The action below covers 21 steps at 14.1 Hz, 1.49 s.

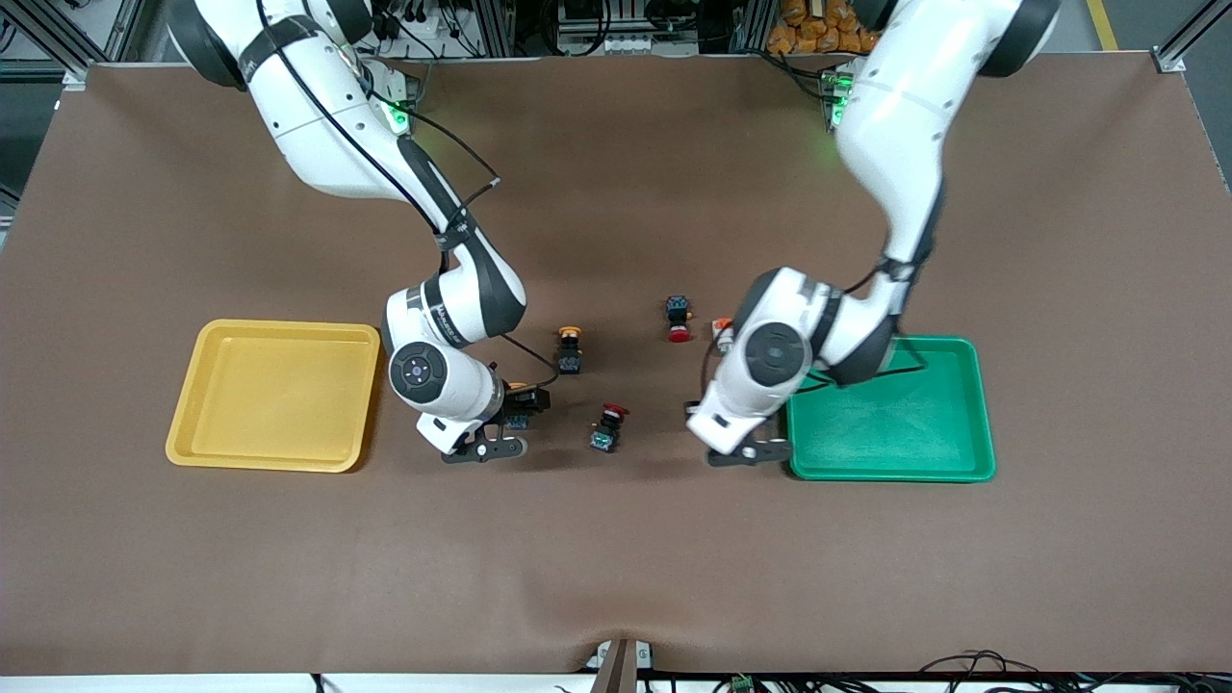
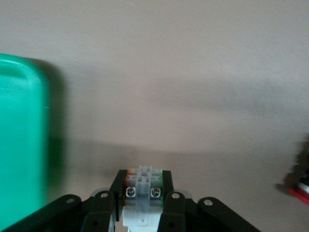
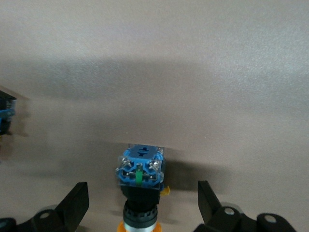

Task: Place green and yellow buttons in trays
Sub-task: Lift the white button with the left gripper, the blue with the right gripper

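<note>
My left gripper (image 1: 746,450) (image 2: 143,181) is shut on a white-bodied button with green and orange marks (image 2: 142,186). It holds it low over the table, beside the green tray (image 1: 895,414) (image 2: 21,140). My right gripper (image 1: 486,445) (image 3: 142,200) is open, low beside the yellow tray (image 1: 279,395). Its fingers stand apart on both sides of a black-bodied button with a yellow-orange cap and blue back (image 3: 140,169), which lies on the table untouched. Another yellow-capped button (image 1: 570,348) lies mid-table. A second white-bodied button (image 1: 722,330) peeks out beside the left arm.
Two black switches with red caps lie mid-table, one (image 1: 680,320) farther from the front camera, one (image 1: 608,428) nearer and between the grippers. A red-capped switch (image 2: 299,186) shows at the edge of the left wrist view. Both trays hold nothing.
</note>
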Tool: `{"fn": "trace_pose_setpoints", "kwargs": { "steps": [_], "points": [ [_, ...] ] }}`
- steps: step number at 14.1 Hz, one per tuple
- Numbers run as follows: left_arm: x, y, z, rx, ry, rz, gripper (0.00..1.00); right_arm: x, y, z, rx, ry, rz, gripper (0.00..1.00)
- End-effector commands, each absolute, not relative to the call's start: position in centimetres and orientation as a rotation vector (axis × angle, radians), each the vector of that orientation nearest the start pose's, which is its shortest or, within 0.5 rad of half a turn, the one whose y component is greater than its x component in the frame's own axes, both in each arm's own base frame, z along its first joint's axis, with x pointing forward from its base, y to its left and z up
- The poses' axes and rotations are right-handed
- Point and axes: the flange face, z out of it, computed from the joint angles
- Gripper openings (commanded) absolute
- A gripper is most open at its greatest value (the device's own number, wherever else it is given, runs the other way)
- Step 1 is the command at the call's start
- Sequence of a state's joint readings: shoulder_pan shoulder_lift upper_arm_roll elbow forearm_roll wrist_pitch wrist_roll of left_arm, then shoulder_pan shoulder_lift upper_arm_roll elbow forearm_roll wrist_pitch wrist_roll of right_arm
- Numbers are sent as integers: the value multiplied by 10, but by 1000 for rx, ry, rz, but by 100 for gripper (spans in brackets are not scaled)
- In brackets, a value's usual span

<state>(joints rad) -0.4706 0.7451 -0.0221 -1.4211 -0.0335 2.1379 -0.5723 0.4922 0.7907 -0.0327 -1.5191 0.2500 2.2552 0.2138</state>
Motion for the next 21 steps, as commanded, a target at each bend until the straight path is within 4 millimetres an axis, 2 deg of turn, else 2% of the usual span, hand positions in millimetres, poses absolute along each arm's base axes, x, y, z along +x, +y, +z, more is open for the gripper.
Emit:
{"fn": "trace_pose_setpoints", "kwargs": {
  "steps": [1,2,3,4,5,6,7,9,11,12,14,15,16,17,18,20,21],
  "points": [
    [647,-287,291,-3136,-121,163,0,625,322,182,-3001,-114,129,100],
    [651,-266,287,-3128,-119,190,0,623,325,180,-3001,-123,131,100],
    [650,-252,274,-3120,-102,220,0,622,326,179,-3002,-125,134,85],
    [649,-242,260,-3117,-78,235,0,620,325,177,-3004,-122,142,49],
    [649,-233,251,-3108,-67,233,0,619,324,175,-3005,-119,144,24],
    [652,-216,244,-3083,-72,232,0,618,324,173,-3004,-117,138,9],
    [655,-200,241,-3065,-73,225,0,616,324,170,-3003,-114,127,1],
    [652,-194,227,-3057,-71,241,0,619,319,179,-3000,-104,118,0],
    [649,-194,209,-3063,-70,229,1,624,311,202,-2996,-95,134,0],
    [648,-194,202,-3071,-69,206,2,627,304,222,-2993,-83,139,0],
    [645,-197,198,-3076,-60,193,5,643,266,274,-2999,-35,125,0],
    [644,-196,197,-3074,-61,195,18,648,248,292,-2995,-3,125,0],
    [645,-194,198,-3075,-63,195,42,652,233,307,-2990,26,118,0],
    [645,-194,197,-3074,-63,197,90,654,215,318,-2989,51,146,0],
    [644,-195,199,-3075,-63,197,100,659,186,324,-2984,85,174,0],
    [647,-195,209,-3078,-68,182,100,666,140,334,-2975,93,181,0],
    [649,-198,221,-3087,-67,158,100,669,109,334,-2968,132,207,0]
  ]
}}
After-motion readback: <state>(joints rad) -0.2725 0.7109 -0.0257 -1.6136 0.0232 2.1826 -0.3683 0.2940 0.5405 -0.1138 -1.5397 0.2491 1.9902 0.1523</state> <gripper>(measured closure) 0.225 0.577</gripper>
